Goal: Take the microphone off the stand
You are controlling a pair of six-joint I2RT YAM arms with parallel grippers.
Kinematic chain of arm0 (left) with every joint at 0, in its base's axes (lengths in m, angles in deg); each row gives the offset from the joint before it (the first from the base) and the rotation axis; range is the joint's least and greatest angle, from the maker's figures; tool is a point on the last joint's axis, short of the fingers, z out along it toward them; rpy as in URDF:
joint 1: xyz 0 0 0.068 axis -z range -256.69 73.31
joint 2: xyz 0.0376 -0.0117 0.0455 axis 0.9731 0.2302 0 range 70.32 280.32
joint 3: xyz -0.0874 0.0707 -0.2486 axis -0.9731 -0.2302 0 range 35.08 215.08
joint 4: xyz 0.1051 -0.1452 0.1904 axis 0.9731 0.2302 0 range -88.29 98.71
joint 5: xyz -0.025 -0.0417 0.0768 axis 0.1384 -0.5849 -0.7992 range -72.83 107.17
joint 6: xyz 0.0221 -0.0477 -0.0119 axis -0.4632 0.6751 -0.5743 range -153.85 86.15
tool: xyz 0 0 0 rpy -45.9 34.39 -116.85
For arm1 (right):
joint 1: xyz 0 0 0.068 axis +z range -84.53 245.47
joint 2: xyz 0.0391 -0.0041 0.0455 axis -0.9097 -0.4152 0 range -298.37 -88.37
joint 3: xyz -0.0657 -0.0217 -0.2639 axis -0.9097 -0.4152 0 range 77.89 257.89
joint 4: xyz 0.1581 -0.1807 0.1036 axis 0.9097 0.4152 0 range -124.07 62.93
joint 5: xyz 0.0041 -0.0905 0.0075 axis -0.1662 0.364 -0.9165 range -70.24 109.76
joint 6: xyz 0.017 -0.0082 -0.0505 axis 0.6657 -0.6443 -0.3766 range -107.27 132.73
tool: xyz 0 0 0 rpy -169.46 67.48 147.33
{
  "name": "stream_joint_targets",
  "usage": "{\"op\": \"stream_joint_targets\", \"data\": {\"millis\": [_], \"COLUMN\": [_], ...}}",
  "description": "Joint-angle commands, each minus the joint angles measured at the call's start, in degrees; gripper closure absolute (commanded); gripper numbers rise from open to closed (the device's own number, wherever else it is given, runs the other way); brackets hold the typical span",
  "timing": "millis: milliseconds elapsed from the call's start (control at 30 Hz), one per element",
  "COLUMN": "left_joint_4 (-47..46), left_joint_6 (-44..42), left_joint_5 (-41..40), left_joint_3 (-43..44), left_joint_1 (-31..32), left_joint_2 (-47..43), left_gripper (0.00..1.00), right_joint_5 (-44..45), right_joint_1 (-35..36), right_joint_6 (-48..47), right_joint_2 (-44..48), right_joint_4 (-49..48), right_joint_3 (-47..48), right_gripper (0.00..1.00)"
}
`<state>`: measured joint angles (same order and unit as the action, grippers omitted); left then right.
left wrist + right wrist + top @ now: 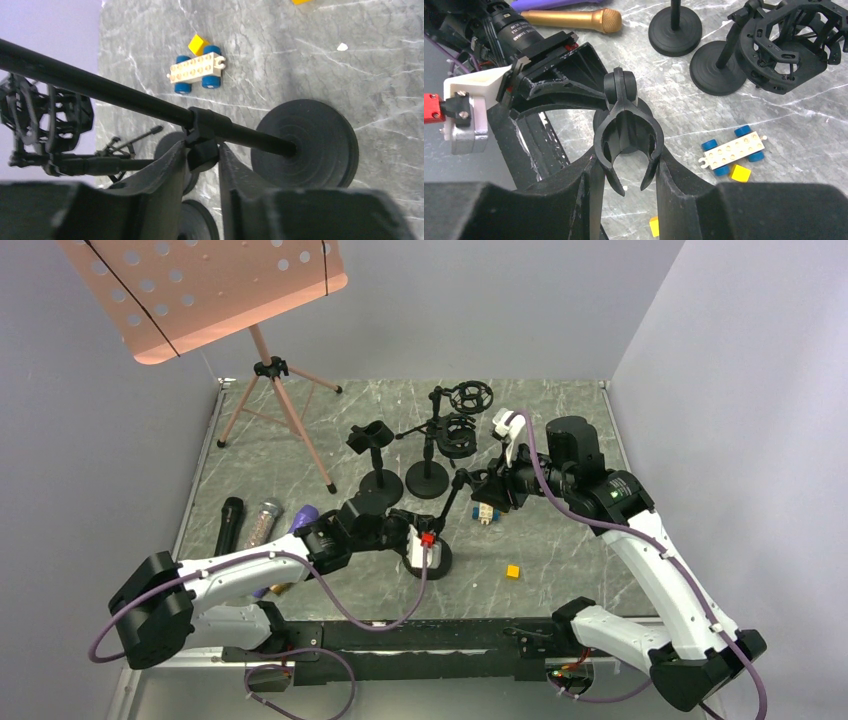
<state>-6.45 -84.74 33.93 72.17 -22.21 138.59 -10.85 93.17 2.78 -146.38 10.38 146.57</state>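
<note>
- The clip [623, 107] is empty and microphones [228, 525] lie at the near left, so removal seems done.
- The right gripper [626, 160] has closed its jaws on the clip, and the left gripper [200, 150] clamps the stand pole [100, 87].

On the grey marble-patterned tabletop [570, 540], 1 black handheld microphone [229, 523] and 1 silver mesh-bodied microphone [262, 522] are laid side by side; 1 black round stand base [320, 145] and 1 white blue-wheeled toy car [485, 513] are set further right.
</note>
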Motion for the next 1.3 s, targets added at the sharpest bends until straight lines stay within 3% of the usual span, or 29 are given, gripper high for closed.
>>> {"op": "stream_joint_targets", "data": {"millis": [0,67,100,267,333,400,433,500,567,633,867,1133,1267], "left_joint_4": [3.12,6.06,7.48,14.58,18.42,13.51,8.5,6.48,12.49,14.71,18.09,12.76,12.03], "left_joint_6": [8.85,16.07,19.62,38.93,44.88,51.89,56.67,56.99,52.6,48.01,36.88,44.75,46.91], "left_joint_5": [-5.35,-3.39,0.13,34.12,41.28,46.26,47.44,47.72,44.21,40.69,31.44,29.34,29.85], "left_joint_3": [5.53,7.81,8.84,15.06,18.57,17.02,14.59,14.38,15.99,16.17,16.9,17.34,16.15], "left_joint_1": [-0.95,-2.61,-4.32,-14.64,-16.49,-18.69,-19.75,-20.86,-20.88,-20.89,-20.73,-19.06,-17.34], "left_joint_2": [2.66,3.17,3.12,8.52,13.16,14.93,14.77,14.51,13.1,10.57,6.13,8.94,9.11], "left_gripper": [0.9,1.0,1.0,1.0,1.0,0.98,0.92,0.76,0.55,0.48,0.46,0.46,0.53], "right_joint_5": [0.35,0.66,0.91,1.6,1.6,1.44,1.36,1.41,1.65,1.85,1.08,1.44,1.44], "right_joint_1": [0.06,0.03,0.02,0.01,0.04,0.13,0.14,0.23,0.24,0.24,0.8,1.95,2.39], "right_joint_6": [-0.66,-0.98,-1.22,-2.87,-3.28,-3.54,-3.57,-3.81,-4.12,-4.43,-6.21,-7.43,-7.61], "right_joint_2": [-0.6,-0.56,-0.46,0.41,0.78,0.83,0.88,0.71,0.71,0.71,0.45,-0.41,-0.15], "right_joint_4": [0.85,1.3,1.6,2.48,1.94,1.58,1.46,1.44,1.64,1.95,1.9,2.22,2.23], "right_joint_3": [0.99,1.21,1.27,1.63,1.47,1.45,1.43,1.7,1.97,2.39,3.11,4.16,3.86], "right_gripper": [1.0,1.0,1.0,1.0,1.0,1.0,1.0,1.0,1.0,1.0,1.0,1.0,1.0]}}
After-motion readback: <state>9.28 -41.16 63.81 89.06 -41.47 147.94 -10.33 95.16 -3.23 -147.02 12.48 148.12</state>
